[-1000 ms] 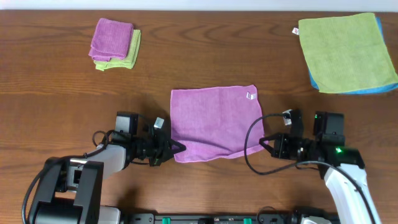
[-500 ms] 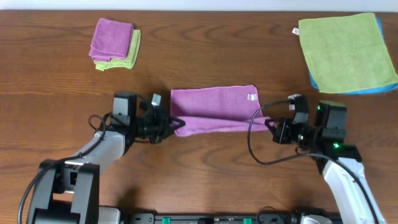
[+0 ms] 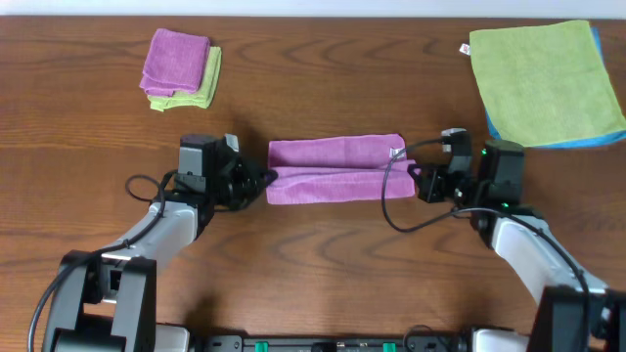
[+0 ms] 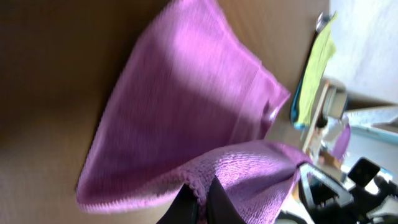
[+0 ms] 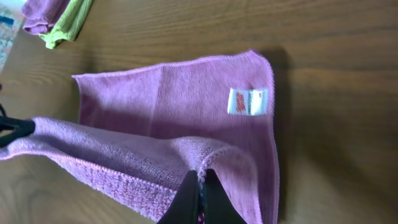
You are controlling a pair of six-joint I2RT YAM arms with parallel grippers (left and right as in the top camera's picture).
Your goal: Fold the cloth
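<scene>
The purple cloth [image 3: 337, 168] lies at the table's middle, its near half lifted and carried over its far half. My left gripper [image 3: 266, 180] is shut on the cloth's near left corner [image 4: 200, 190]. My right gripper [image 3: 415, 179] is shut on the near right corner [image 5: 202, 173]. A white tag [image 5: 247, 101] shows near the cloth's far right corner, also in the overhead view [image 3: 395, 152]. Both held corners hang above the lower layer.
A folded purple cloth on a folded green one [image 3: 178, 68] sits at the far left. A flat green cloth [image 3: 544, 80] on a blue one lies at the far right. Bare wood surrounds the cloth.
Both grippers have moved away from me with the cloth's near edge, from the near side over the far half. The visible cloth has narrowed to a strip.
</scene>
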